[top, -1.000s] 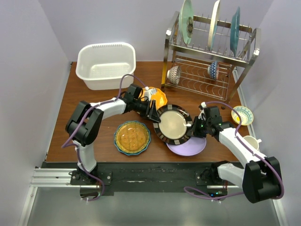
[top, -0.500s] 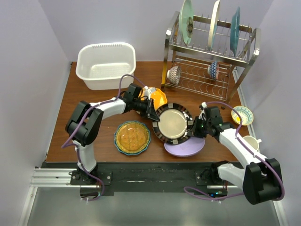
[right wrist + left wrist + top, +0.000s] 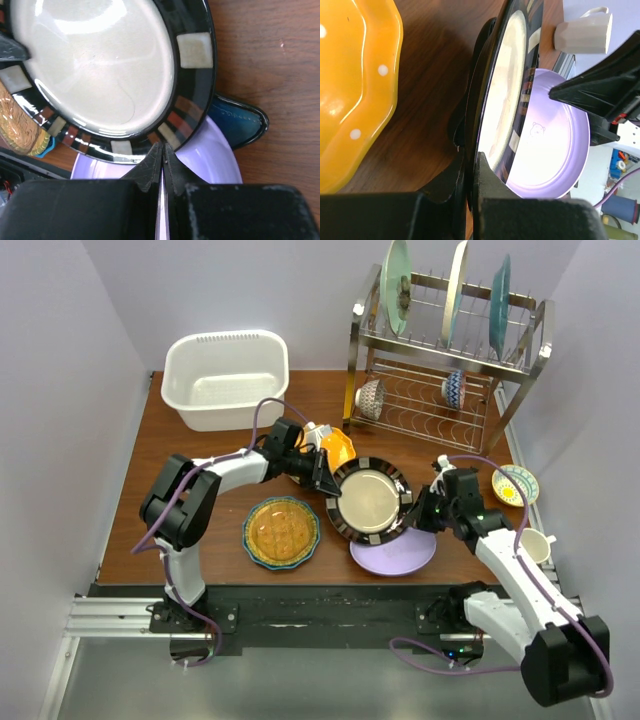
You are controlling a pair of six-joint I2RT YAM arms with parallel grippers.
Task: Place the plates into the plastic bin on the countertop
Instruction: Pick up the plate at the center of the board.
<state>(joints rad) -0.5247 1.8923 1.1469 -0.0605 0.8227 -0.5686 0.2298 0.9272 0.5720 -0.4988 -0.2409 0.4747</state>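
The black-rimmed cream plate (image 3: 370,502) stands tilted mid-bench (image 3: 315,400), its near edge over the lavender plate (image 3: 395,552); the left claw (image 3: 328,488) grips its left rim; the right claw (image 3: 425,512) is closed, empty, beside its right rim; the next move is likely to lift it far-left into the white plastic bin (image 3: 225,385).

Left gripper (image 3: 328,487) hemmed in: orange plate (image 3: 338,447) just beside, amber plate (image 3: 281,532) near on opposite side. Room ahead filled by black-rimmed plate (image 3: 370,502), lavender plate (image 3: 395,552), right gripper (image 3: 420,512). Open countertop (image 3: 190,445) left behind its wrist, toward plastic bin (image 3: 225,412). Dish rack (image 3: 351,370) stood beyond right gripper.
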